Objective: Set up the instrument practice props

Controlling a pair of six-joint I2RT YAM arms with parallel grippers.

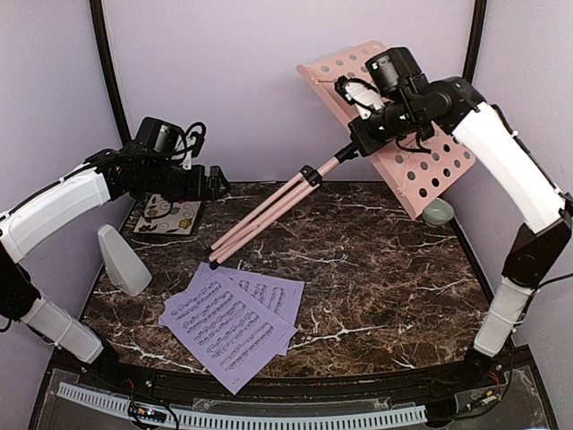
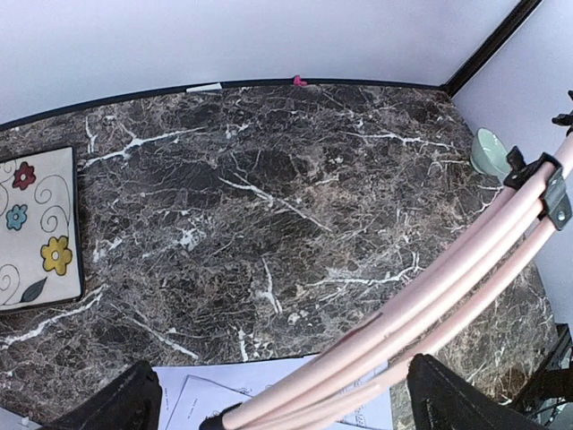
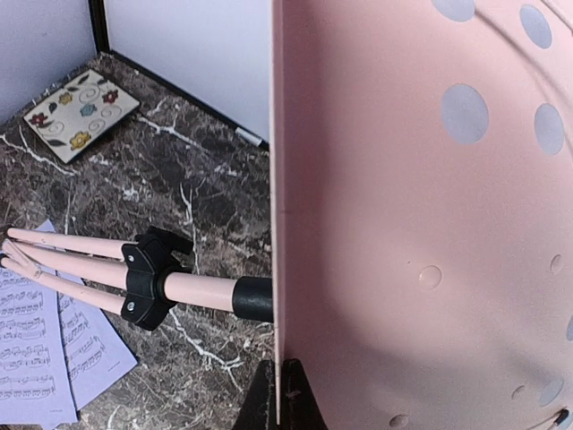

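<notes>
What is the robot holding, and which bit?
The right pincer grips the pink music stand by its plate's edge. The left pincer is open, holding nothing.

Right of centre the bench (image 1: 394,269) lies bare — easy passage. The music stand (image 1: 279,204) bars the middle with slanting legs; sheet-music pages (image 1: 228,324) and metronome (image 1: 123,262) crowd the front-left.

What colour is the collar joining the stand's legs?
The collar is black; the right wrist view shows it best.
</notes>
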